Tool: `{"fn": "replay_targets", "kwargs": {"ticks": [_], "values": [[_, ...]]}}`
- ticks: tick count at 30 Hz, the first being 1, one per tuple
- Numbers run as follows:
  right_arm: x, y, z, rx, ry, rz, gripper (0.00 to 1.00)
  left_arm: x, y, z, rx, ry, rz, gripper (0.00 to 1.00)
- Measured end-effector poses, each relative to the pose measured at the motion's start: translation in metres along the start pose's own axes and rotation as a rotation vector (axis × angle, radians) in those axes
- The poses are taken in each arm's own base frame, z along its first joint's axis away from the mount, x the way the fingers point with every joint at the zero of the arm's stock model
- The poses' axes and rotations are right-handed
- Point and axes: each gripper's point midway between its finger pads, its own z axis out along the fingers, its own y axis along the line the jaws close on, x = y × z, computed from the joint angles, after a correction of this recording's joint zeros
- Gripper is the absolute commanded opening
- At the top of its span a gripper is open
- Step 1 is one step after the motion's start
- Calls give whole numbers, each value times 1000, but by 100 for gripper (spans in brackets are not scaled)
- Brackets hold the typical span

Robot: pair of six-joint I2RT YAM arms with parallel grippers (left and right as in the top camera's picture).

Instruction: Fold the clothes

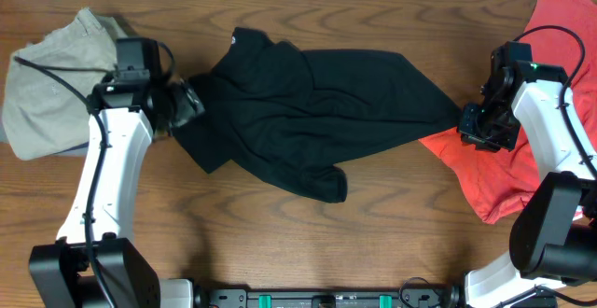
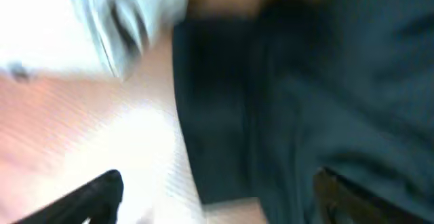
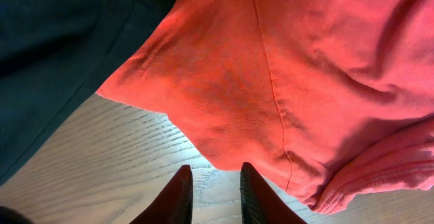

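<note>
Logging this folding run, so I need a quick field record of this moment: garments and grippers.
black shirt: centre, crumpled, not folded
khaki garment: far left, folded
coral-red garment: far right, edge touching the shirt's right tip
left gripper: open, at the shirt's left edge
right gripper: jaws narrowly apart, nothing between them, by the coral edge

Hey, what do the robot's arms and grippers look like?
The left arm and right arm both have white links between black joints. Thin black cables loop beside each. A small green light glows near the right wrist. The right gripper has black, tapered fingers; the left gripper looks dark too, though blurred.
</note>
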Motion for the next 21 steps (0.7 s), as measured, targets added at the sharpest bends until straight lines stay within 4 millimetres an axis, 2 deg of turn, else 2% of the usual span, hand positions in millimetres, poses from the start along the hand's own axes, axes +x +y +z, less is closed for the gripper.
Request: {"fn": "replay_targets", "kwargs": {"ticks": [3,5,9,12,15,19,21], "values": [[4,-1,5,4,13,-6,19,40,-10,1,47,160,10,91],[7,-1,13,-1,17,-14,16,63,-23,1,91,241,31,83],[12,4,36,-37,14,-26,12,98,-45,6,146,326,96,73],[18,7,55,-65,8,-37,11,121,-59,12,170,364,139,73],[23,7,71,-74,0,-45,7,140,-72,20,188,378,166,73],[29,-5,79,-42,-7,-4,9,164,-87,27,207,391,201,73],[31,-27,80,27,-2,75,12,172,-95,29,223,389,212,73]]}}
